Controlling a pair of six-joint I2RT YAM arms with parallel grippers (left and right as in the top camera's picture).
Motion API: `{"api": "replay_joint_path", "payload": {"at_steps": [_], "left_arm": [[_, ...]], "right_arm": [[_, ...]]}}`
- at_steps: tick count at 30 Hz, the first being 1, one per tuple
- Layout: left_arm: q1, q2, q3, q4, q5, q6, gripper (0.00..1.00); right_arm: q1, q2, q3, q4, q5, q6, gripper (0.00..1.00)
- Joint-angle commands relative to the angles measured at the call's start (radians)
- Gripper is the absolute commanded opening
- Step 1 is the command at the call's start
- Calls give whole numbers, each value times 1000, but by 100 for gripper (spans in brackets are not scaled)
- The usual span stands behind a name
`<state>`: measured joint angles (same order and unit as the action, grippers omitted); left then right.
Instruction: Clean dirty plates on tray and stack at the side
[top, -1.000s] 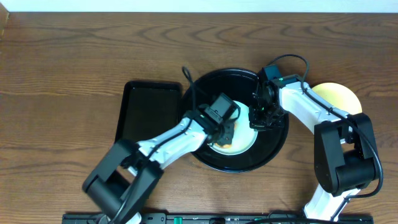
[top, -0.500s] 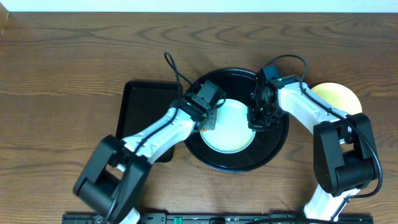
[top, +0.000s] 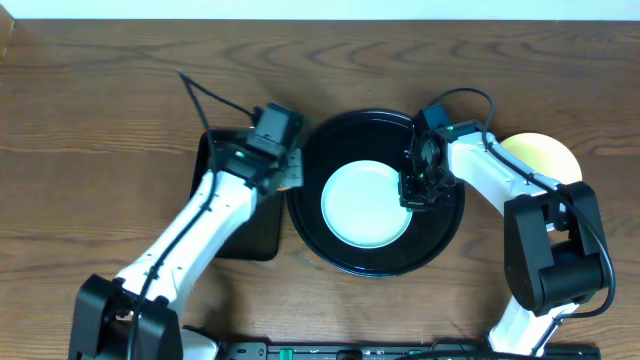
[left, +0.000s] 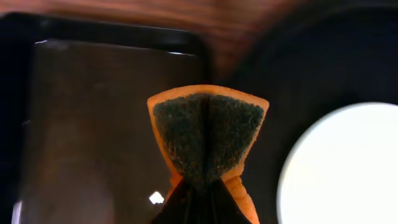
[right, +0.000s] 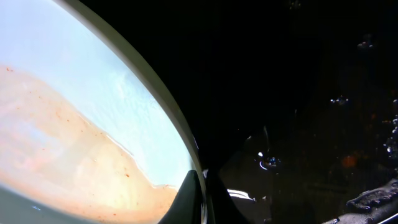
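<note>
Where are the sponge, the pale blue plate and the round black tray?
sponge (left: 208, 127), left wrist view, on its dark green scouring face.
pale blue plate (top: 365, 205), overhead view, on its centre.
round black tray (top: 352, 135), overhead view, on its bare floor above the plate.

No legible text or markings

We identify two arms of like build: the left arm (top: 195, 225) and the right arm (top: 490, 165) each have white tubular links between black cylindrical joint housings. A thin black cable (top: 205, 93) loops off each wrist. The left pincer (left: 199, 196) and right pincer (right: 200, 198) taper to dark points.
</note>
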<state>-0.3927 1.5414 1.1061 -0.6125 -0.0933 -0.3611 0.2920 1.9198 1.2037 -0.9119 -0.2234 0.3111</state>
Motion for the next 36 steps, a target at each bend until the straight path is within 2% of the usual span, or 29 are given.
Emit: {"api": "replay_joint_path", "payload": {"at_steps": [1,7,12,14,17,19,21,22,25,28,31,36], "left_arm": [[87,21,-24,-5,-19,17,8],[204,82,-49,3,-19,18,8],[234,149,-50,9,-14,34,8],[233,166,-50,16,34,87,7],[232,183,-50,23,204,256,8],[233,183,-50,14,232,315,17],[233,183,-50,7,231,336,59],[234,183,-50,7,221,335,74],[233,180,-47,-5,209,323,75],[233,156,-41,-33,210,315,76],[228,99,-39,-56,209,304,76],[219,-23,-39,-72,209,254,77]], "right_arm": [[3,5,-7,-3,32,6,1],[3,5,-7,-3,32,6,1],[3,5,-7,-4,32,6,1],[3,5,-7,-4,32,6,1],[3,5,-7,0,32,6,1],[3,5,-7,4,31,6,1],[3,5,-7,9,31,6,1],[3,5,-7,11,31,6,1],[3,5,-7,20,31,6,3],[3,5,-7,53,31,6,15],[3,5,-7,106,33,5,23],[4,7,-11,185,31,2,21]]}}
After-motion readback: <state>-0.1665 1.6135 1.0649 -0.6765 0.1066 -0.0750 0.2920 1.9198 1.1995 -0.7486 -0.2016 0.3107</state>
